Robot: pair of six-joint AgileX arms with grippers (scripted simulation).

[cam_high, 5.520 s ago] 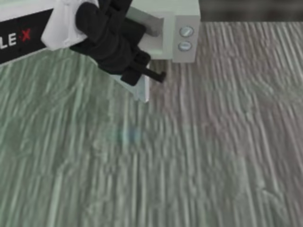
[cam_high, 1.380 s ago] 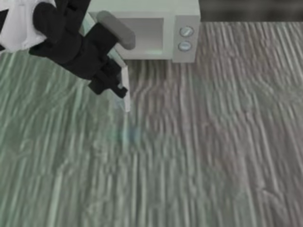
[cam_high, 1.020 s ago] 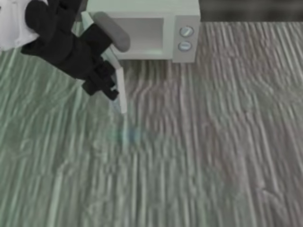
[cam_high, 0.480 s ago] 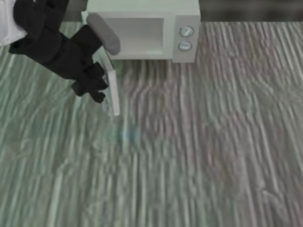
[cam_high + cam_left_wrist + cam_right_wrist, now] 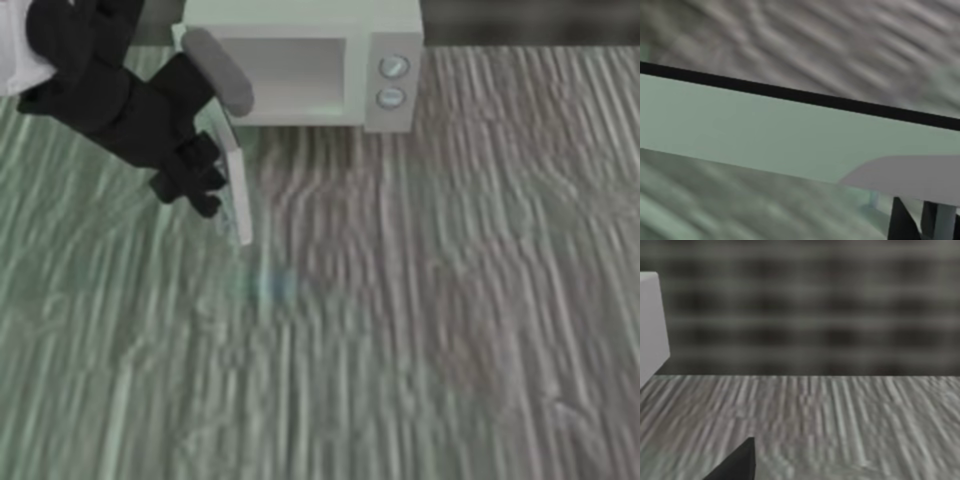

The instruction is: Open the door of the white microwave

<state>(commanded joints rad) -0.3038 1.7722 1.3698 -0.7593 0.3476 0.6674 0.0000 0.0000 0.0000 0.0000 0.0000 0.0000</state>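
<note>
The left hand (image 5: 205, 190) sits in the upper left of the top view, against the outer face of the door (image 5: 237, 195); whether its fingers are clenched or released cannot be told. The door stands swung wide, edge-on, its free edge pointing down the frame from the white microwave (image 5: 300, 60) at top centre, whose cavity lies exposed. The desk (image 5: 420, 330) spreads bare to the right and below. The right hand is out of the top view.
</note>
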